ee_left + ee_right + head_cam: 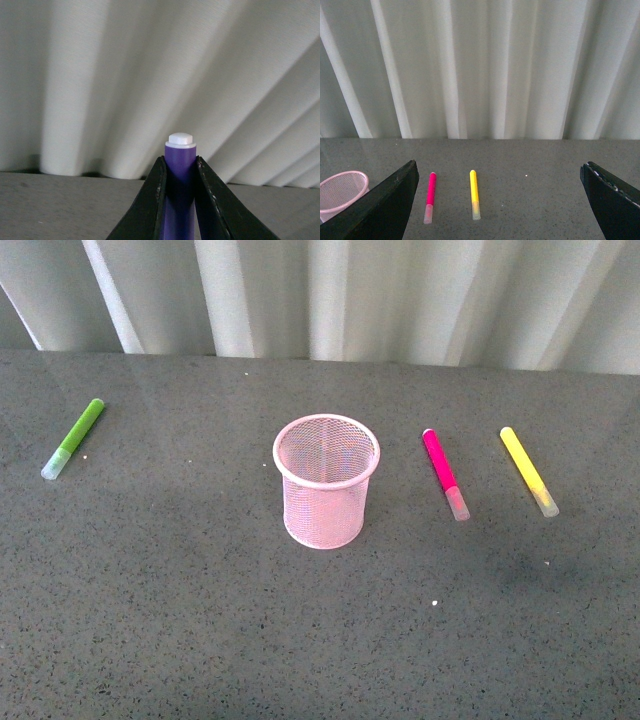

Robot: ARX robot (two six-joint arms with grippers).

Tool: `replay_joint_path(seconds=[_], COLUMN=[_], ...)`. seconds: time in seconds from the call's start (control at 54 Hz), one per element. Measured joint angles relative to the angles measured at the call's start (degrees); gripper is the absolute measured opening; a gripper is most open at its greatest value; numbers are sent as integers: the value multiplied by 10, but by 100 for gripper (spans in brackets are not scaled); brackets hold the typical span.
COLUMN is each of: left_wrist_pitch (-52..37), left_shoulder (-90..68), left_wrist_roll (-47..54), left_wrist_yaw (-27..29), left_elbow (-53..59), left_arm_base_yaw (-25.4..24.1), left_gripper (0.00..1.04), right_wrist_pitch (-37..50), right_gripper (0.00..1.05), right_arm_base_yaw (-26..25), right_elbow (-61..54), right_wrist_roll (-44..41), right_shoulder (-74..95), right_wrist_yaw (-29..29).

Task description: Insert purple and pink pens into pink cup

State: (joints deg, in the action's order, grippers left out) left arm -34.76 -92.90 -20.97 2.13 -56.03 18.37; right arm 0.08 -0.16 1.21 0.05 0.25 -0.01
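Left fingers clamped on purple pen, held above the desk; right fingers spread wide, empty. Pink pen lies right of empty cup; neither pen inserted yet

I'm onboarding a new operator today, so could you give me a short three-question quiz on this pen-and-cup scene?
1. True or false: the pale pink wire-mesh cup already holds a marker.
2. What does the left gripper hold? A nothing; B the violet-purple marker with a white end tip; C the cup.
3. Fill in: seen from the front, the magenta-pink marker lies between the cup and the ___.
Key: 1 false; 2 B; 3 yellow marker.
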Motion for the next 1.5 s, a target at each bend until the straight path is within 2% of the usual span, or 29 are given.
replay_joint_path(seconds=[0.148,0.63,0.87,1.259,1.5], left_wrist_pitch=[-69,-272,-332,-342,-362], left_shoulder=[-9,-107,-205,-292,-324], left_wrist_roll=[-39,-136,-138,-122,-109], left_wrist_yaw=[23,101,102,77,71], left_elbow=[39,132,111,55,46], left_arm_base_yaw=[62,164,151,102,98], left_gripper=[13,13,13,13,13], right_wrist_pitch=[0,0,0,0,0], right_gripper=[98,98,98,98,98], right_arm_base_yaw=[0,0,0,0,0], right_elbow=[0,0,0,0,0], right_wrist_roll=[0,0,0,0,0], right_shoulder=[0,0,0,0,0], right_wrist_yaw=[0,0,0,0,0])
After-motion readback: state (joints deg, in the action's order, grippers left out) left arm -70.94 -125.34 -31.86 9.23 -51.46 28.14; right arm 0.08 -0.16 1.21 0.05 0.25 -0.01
